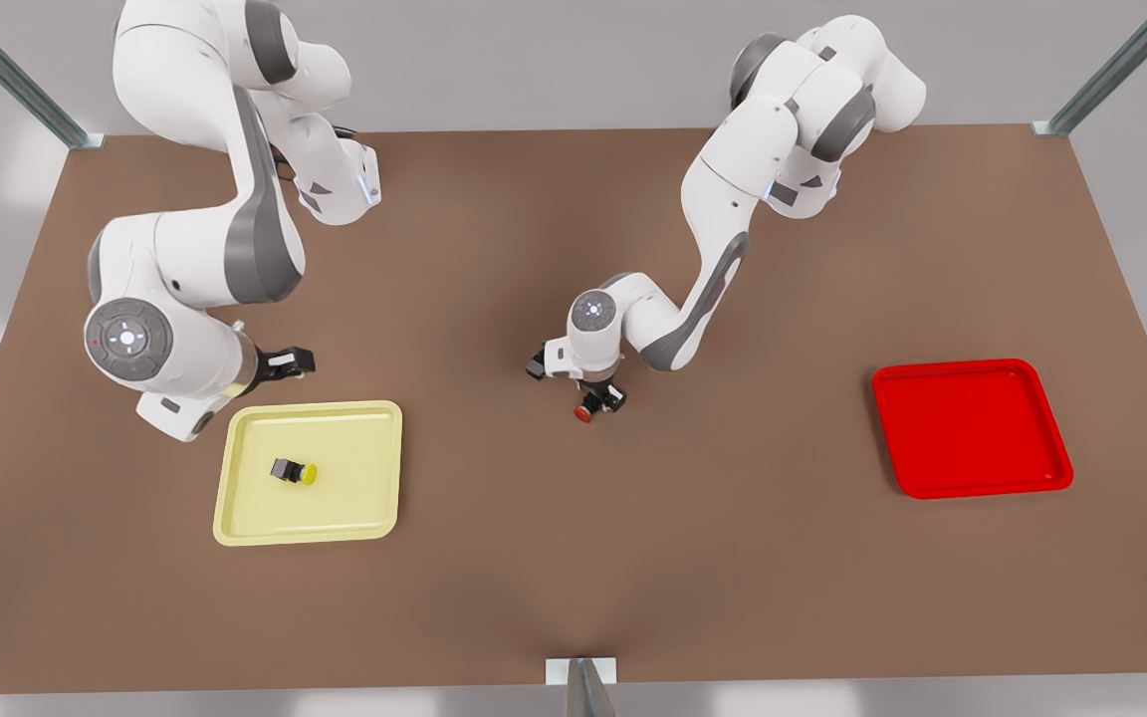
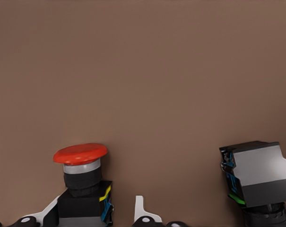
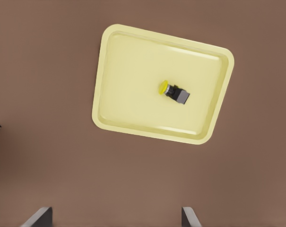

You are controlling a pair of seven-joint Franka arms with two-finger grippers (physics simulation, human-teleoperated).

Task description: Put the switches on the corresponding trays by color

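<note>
The left gripper [image 1: 601,396] sits mid-worktop [image 1: 573,558], jaws open around the red switch [image 1: 588,408], well apart from the red tray [image 1: 972,428] at 3 o'clock. The right gripper [image 1: 297,360], jaws parted and empty, hovers at 12 o'clock of the yellow tray [image 1: 235,498], where the yellow switch [image 1: 294,472] lies.

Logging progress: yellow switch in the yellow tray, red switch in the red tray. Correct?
Not quite. The front view shows the red switch mid-table at the left pincer, well apart from the red tray. The yellow switch does lie in the yellow tray; the right pincer waits beside it.
</note>
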